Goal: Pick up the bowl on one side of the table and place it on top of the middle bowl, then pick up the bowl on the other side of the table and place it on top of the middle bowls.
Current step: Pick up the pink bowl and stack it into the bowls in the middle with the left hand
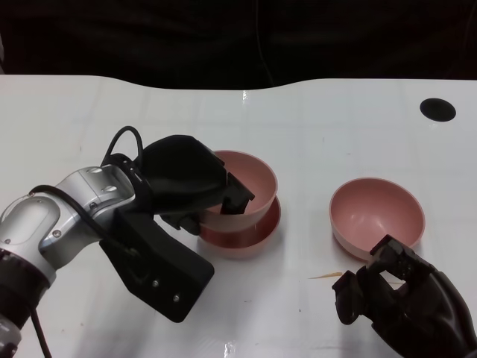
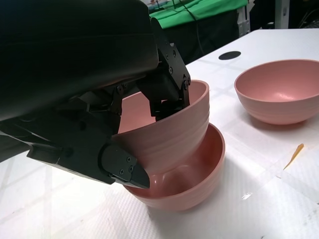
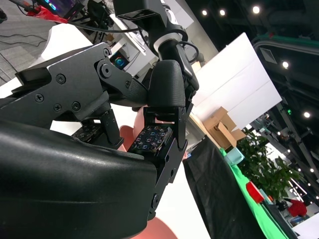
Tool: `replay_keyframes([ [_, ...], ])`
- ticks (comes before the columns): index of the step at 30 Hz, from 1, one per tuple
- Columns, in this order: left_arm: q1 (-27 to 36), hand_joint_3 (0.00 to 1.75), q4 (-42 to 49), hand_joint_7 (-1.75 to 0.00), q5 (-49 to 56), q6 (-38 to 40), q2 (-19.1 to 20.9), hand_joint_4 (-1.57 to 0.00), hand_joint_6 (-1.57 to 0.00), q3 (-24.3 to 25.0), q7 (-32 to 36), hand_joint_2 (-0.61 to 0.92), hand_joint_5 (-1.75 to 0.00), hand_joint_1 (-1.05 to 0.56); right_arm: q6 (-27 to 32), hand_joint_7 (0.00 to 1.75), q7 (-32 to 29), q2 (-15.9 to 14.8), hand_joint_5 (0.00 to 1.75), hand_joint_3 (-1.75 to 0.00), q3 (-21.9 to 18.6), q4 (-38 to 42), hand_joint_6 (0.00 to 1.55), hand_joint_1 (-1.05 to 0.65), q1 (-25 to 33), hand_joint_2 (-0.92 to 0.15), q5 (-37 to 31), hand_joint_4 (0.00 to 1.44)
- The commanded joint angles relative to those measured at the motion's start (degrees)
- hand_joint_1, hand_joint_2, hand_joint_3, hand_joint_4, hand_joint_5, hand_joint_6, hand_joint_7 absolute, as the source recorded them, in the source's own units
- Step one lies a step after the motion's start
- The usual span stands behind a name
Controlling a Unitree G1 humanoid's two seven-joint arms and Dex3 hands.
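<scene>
While my left hand (image 1: 186, 183) grips the first bowl (image 2: 167, 127) by its rim, fingers inside and thumb under the outer wall, this bowl sits tilted in the middle bowl (image 2: 192, 181), near the centre of the table (image 1: 313, 119). I judge the step in hand is to seat it properly. To do it well, I would level the wrist first, so the raised rim comes down evenly, and only then let the fingers go. After that I would draw the hand out upward and toward the left edge, without dragging the stack.

My right hand (image 1: 406, 298) rests at the near right corner, just beside the third bowl (image 1: 378, 216). Its fingers look curled, and I see nothing in them, but I cannot tell for sure. This bowl waits toward the right edge, well apart from the stack.
</scene>
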Motion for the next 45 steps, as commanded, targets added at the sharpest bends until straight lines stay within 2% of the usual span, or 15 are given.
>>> replay_keyframes([
  [1,-1.54,0.09,1.25,-0.76,0.61,0.00,-0.32,-0.80,-0.96,-0.94,0.44,0.92,-1.65,-0.18,-0.35,1.16,-0.48,0.19,1.67,-0.99,0.12,-1.17,0.91,-0.12,0.29,-0.62,0.26,0.83],
  [2,-1.59,0.09,1.30,-0.96,0.68,0.06,-0.38,-0.78,-0.89,-1.07,0.49,0.92,-1.69,-0.19,-0.35,1.15,-0.42,0.19,1.66,-0.98,0.13,-1.17,0.91,-0.12,0.30,-0.63,0.29,0.83],
  [5,-1.61,0.11,1.44,-1.24,0.57,0.31,-0.55,-0.77,-0.77,-1.31,0.60,0.92,-1.71,-0.20,-0.64,1.15,-0.31,0.36,1.67,-0.97,0.13,-1.11,0.91,-0.12,0.33,-0.63,0.24,0.83],
  [6,-1.67,0.11,1.62,-1.27,0.65,0.29,-0.74,-0.76,-0.76,-1.50,0.70,0.92,-1.71,-0.20,-0.65,1.15,-0.35,0.40,1.67,-0.97,0.20,-1.18,0.91,-0.12,0.37,-0.63,0.19,0.83],
  [10,-1.90,0.08,2.87,-1.20,1.31,-0.49,-1.26,-0.75,-0.79,-2.19,2.46,0.92,-1.69,-0.17,-0.55,1.16,-0.89,0.61,1.67,-0.98,0.42,-1.45,0.91,-0.12,0.57,-0.62,-0.01,0.83],
  [13,-2.29,0.03,3.56,-1.30,1.88,-0.19,-1.74,-0.72,-0.75,-2.85,2.74,0.90,-1.74,-0.15,-0.59,1.16,-1.11,0.70,1.66,-0.99,0.64,-1.59,0.91,-0.13,0.64,-0.61,-0.08,0.84],
  [16,-2.53,0.01,3.61,-1.25,2.17,0.77,-2.17,-0.70,-0.75,-3.29,1.97,0.88,-1.75,-0.16,-0.61,1.16,-1.31,0.88,1.66,-0.99,0.77,-1.76,0.91,-0.12,0.73,-0.62,0.06,0.84],
  [22,-2.37,0.00,3.90,-1.37,2.37,1.22,-2.14,-0.70,-0.72,-3.77,3.04,0.85,-1.75,-0.18,-0.51,1.16,-1.54,1.00,1.67,-0.97,0.80,-2.16,0.91,-0.13,1.03,-0.63,0.28,0.84],
  [34,-2.93,0.02,6.99,-1.38,2.68,-0.26,-2.34,-0.71,-0.71,-4.14,5.43,0.91,-1.75,-0.16,0.02,1.18,-1.19,0.18,1.68,-1.03,0.33,-2.19,0.91,-0.12,1.12,-0.58,0.85,0.83],
  [38,-3.31,0.08,7.69,-1.24,2.28,-0.03,-2.30,-0.69,-0.74,-4.05,4.69,0.92,-1.73,-0.16,-0.27,1.17,-0.24,-0.13,1.68,-1.03,0.08,-1.71,0.90,-0.13,0.95,-0.59,1.06,0.82],
  [42,-3.62,0.19,8.85,-0.84,2.33,-0.46,-2.27,-0.79,-0.89,-4.05,5.44,0.92,-1.52,-0.21,-0.48,1.16,0.06,-0.09,1.68,-1.00,-0.16,-1.34,0.91,-0.12,0.85,-0.62,0.83,0.82],
  [45,-3.77,0.21,9.59,-0.69,2.80,-0.65,-2.32,-0.83,-0.94,-4.26,6.28,0.92,-1.42,-0.22,-0.93,1.15,0.32,0.01,1.68,-0.98,-0.16,-1.01,0.91,-0.11,0.81,-0.63,0.60,0.82],
])
